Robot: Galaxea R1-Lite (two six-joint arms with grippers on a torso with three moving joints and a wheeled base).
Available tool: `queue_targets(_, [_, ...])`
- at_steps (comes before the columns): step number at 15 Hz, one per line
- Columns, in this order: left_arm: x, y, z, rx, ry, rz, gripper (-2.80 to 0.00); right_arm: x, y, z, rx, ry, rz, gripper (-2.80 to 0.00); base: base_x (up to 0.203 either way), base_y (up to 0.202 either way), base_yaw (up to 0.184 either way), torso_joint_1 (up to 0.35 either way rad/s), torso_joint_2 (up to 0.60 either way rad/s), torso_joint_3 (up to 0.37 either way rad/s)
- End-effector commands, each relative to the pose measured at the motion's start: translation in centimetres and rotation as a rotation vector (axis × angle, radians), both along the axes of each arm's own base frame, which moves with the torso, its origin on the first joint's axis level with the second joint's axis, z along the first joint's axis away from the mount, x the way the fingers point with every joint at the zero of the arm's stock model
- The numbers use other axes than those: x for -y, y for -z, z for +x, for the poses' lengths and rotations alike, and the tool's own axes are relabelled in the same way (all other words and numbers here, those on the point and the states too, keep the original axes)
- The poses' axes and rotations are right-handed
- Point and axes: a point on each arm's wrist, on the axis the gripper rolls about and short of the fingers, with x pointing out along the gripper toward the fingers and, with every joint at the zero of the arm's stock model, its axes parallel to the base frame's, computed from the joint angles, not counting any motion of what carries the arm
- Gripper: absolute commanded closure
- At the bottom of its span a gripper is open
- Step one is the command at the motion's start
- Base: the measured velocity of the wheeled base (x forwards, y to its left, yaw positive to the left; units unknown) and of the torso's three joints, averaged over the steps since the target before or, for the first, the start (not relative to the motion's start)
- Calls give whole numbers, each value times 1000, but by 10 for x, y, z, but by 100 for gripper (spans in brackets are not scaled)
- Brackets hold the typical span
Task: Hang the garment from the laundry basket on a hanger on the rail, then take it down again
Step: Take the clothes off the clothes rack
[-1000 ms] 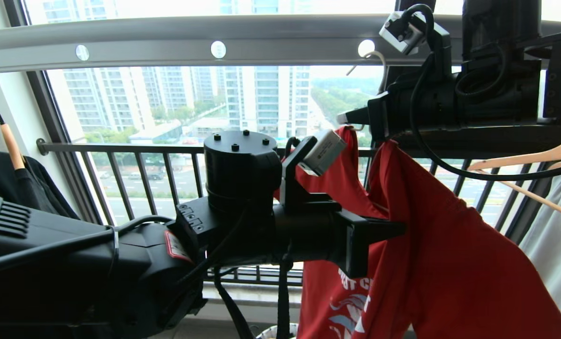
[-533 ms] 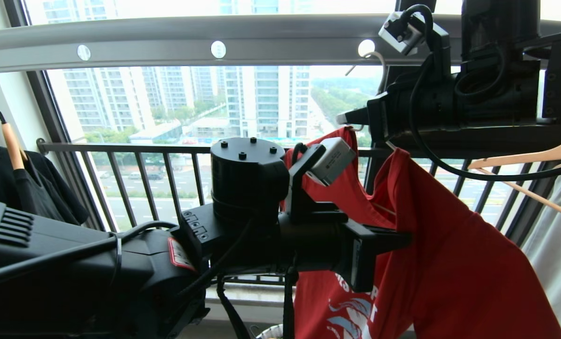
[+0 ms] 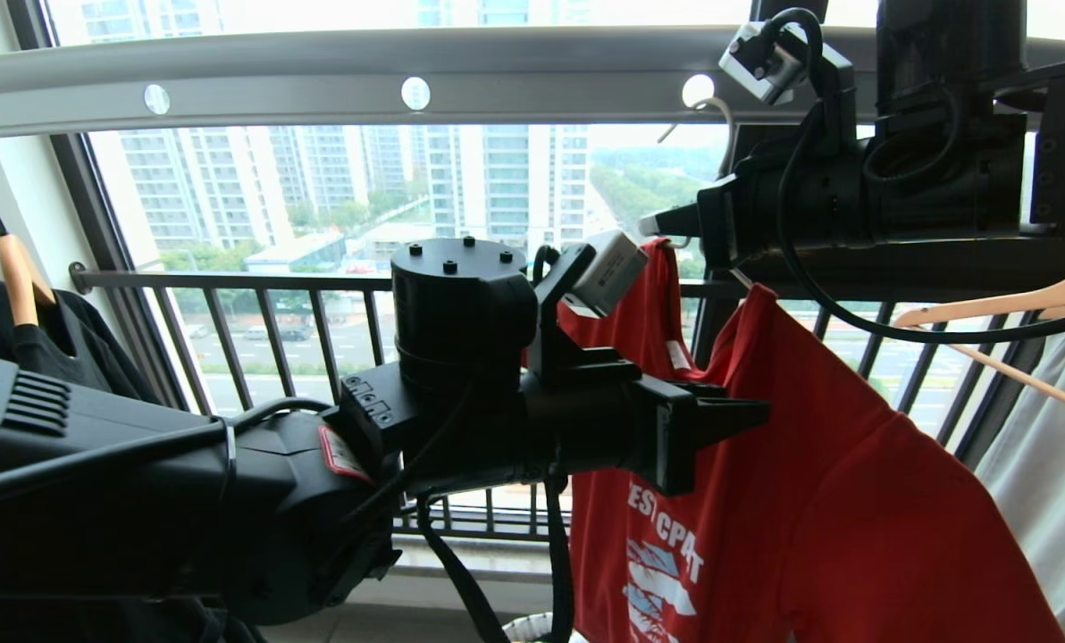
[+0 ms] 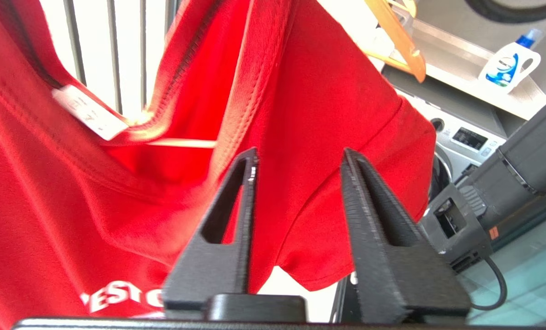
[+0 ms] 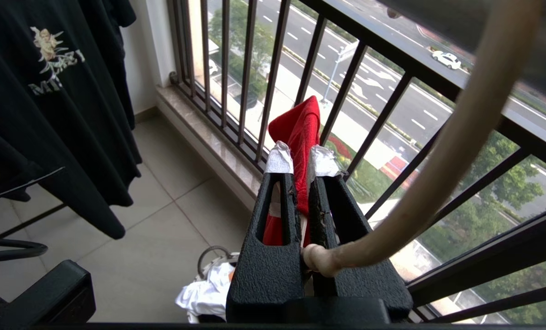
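The red T-shirt hangs from the whitish wire hanger, whose slim hook is caught in a round hole of the pale grey rail overhead; its collar gapes, white neck tag showing, and the chest lettering faces the robot; the left gripper stands level at the shirt's near shoulder, its jaws parted with red cloth seen in the gap behind them but nothing pinched between them; the right gripper, up under the rail beside the hanger's neck, is closed on a fold of the red cloth, its taped tips pressed to either side, with the hanger's pale wire crossing just beside its base; the left arm's bulky black wrist fills the middle of the head view and hides much of the shirt's left half; a black printed T-shirt hangs at the far left, a light wooden hanger and a pale grey-green garment at the right, touching the red sleeve; behind all runs the dark barred window railing; the laundry basket sits on the tiled floor below, white cloth in it
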Motion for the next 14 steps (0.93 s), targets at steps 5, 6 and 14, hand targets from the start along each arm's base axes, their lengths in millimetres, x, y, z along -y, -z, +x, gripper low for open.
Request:
queue_targets(5, [-41, -28, 22, 113, -129, -8, -280, 0, -2, -1, 7, -1, 3, 0, 0, 0, 0, 0, 0, 0])
queue_targets(6, [-42, -26, 26, 141, -145, 17, -280, 0, -2, -1, 5, -1, 3, 0, 0, 0, 0, 0, 0, 0])
queue_targets(14, [1, 9, 71, 149, -425, 64, -280, 1, -4, -3, 12, -3, 4, 0, 0, 0, 0, 0, 0, 0])
